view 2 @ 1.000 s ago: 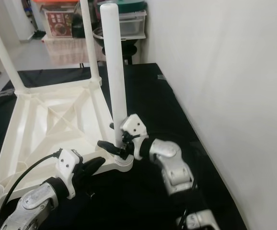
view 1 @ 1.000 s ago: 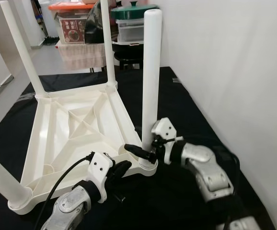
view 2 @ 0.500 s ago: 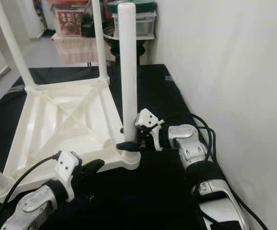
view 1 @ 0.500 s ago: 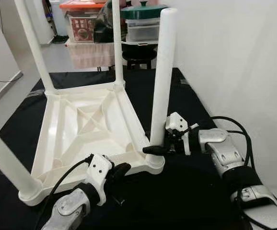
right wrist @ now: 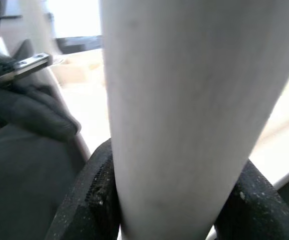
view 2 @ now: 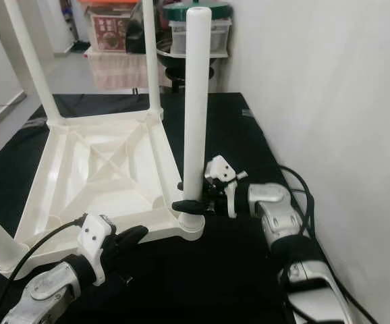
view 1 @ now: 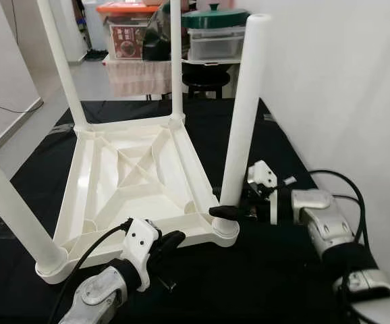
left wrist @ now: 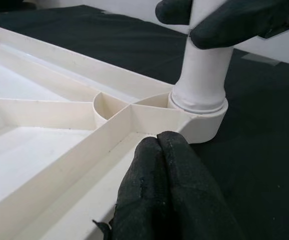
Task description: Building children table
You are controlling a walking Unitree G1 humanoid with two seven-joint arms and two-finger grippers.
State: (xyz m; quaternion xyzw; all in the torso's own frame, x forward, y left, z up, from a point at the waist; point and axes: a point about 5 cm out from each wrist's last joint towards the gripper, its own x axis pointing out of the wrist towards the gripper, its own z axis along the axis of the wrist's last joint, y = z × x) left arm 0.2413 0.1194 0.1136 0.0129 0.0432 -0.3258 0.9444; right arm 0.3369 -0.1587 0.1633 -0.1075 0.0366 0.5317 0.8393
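Observation:
A white plastic children's table (view 1: 124, 177) lies upside down on a black mat (view 1: 276, 263), with its legs pointing up. My right gripper (view 1: 233, 211) is shut on the near right leg (view 1: 243, 115), just above its socket at the table's corner. In the right wrist view that leg (right wrist: 184, 110) passes between two black fingers (right wrist: 92, 200). My left gripper (view 1: 170, 240) is shut and empty, its tips resting on the table's near rim (left wrist: 84, 165), left of the same corner socket (left wrist: 199, 112).
A white wall (view 1: 343, 81) runs close along the right of the mat. Behind the table stand stacked storage boxes (view 1: 131, 37), a green-lidded pot (view 1: 215, 17) and a dark stool (view 1: 205, 75). A black cable (view 1: 340, 185) loops beside my right arm.
The camera has shifted, so the table sits further right and higher. My right forearm has swung round to the leg's right side, gripper still on the leg. The left gripper keeps its place.

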